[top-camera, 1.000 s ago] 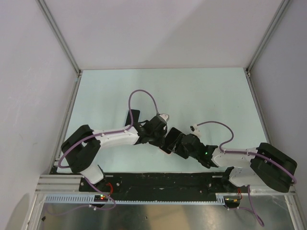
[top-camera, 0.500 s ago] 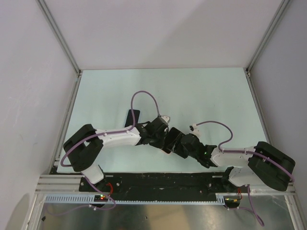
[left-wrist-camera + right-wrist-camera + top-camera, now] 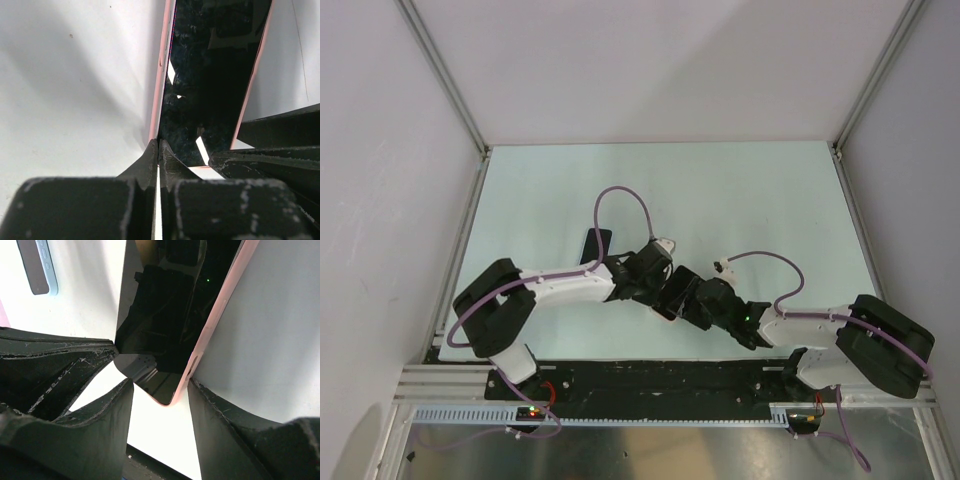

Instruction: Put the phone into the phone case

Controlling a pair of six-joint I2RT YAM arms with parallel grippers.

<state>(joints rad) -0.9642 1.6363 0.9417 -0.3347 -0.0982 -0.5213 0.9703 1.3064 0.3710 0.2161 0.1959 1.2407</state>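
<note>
The right gripper [image 3: 157,375] reached the phone case [image 3: 159,75] from the near side. Its jaws were half open, with the case's bottom corner between them. The phone [image 3: 210,75] lay inside the case, glossy screen up, pink rim showing along both long sides. The left gripper [image 3: 158,145] had its jaws shut tight, tips touching the case's rim by a corner. Beyond the case, a dark slab [image 3: 598,243] lay apart on the desk [image 3: 740,190].
</note>
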